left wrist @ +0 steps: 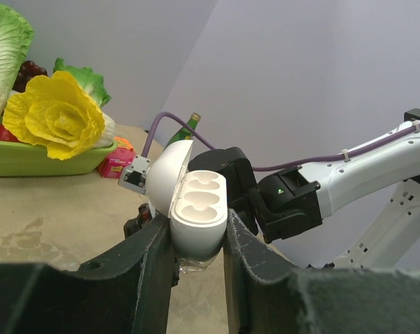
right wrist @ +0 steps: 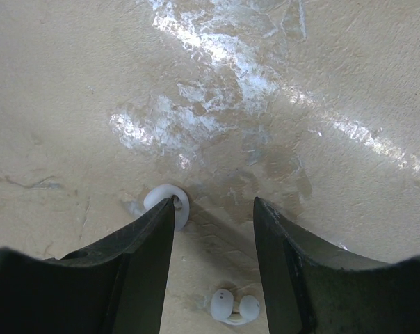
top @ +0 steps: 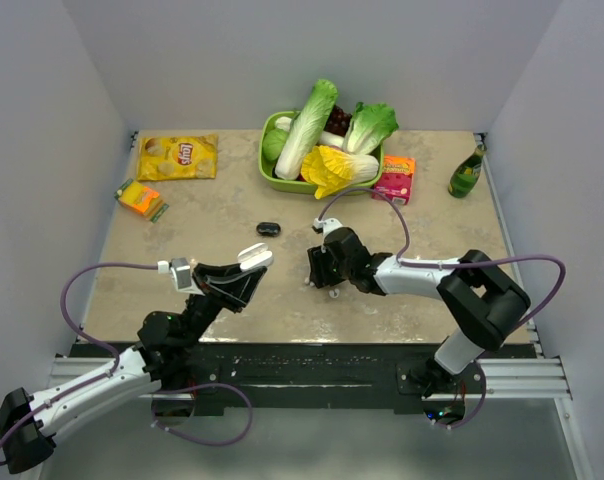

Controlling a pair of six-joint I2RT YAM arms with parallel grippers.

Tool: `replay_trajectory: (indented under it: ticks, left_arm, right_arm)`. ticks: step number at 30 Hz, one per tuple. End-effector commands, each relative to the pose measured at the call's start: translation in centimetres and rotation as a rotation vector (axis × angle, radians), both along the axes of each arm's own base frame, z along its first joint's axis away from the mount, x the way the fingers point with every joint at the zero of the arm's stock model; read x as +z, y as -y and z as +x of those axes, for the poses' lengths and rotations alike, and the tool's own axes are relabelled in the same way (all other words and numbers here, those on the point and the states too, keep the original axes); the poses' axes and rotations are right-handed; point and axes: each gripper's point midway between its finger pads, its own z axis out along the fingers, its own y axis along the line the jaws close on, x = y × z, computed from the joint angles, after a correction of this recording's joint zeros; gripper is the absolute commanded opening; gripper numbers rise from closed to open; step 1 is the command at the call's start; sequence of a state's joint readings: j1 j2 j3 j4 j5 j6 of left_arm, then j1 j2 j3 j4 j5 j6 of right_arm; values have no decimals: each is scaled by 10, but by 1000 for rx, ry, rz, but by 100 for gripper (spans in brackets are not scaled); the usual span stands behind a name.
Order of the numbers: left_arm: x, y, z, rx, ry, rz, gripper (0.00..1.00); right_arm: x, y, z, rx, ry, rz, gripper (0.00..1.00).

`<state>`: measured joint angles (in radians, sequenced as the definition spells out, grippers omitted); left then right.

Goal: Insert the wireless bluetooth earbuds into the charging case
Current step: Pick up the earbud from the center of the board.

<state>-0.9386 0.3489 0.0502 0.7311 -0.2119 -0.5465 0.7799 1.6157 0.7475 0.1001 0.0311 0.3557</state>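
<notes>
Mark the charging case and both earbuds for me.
charging case (left wrist: 198,233), left wrist view: front of its open base, below the wells.
upper earbud (right wrist: 156,198), right wrist view: its white rounded rim.
lower earbud (right wrist: 232,306), right wrist view: its middle.

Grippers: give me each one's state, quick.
Left gripper: shut on the open charging case.
Right gripper: open, empty, an earbud lying in the gap.

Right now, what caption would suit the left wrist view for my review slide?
Left hand holds the charging case with lid open, both earbud wells empty, right arm close behind.
</notes>
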Motion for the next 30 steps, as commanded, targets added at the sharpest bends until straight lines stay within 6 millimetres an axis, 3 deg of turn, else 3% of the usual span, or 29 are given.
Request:
replay_trajectory:
  ticks: [1, 21, 25, 30]
  left_arm:
    - [-109, 2, -4, -22, -113, 168, 0]
    - [-112, 5, -8, -49, -120, 170, 0]
    - [-112, 6, -8, -53, -119, 168, 0]
    - [-111, 7, -10, -63, -120, 167, 0]
  right_arm:
    - [5, -9, 4, 32, 22, 23, 52]
    - [-16, -14, -18, 76, -20, -34, 50]
    - [-17, -15, -23, 86, -22, -24, 45]
    - [-18, -14, -26, 82, -30, -15, 29]
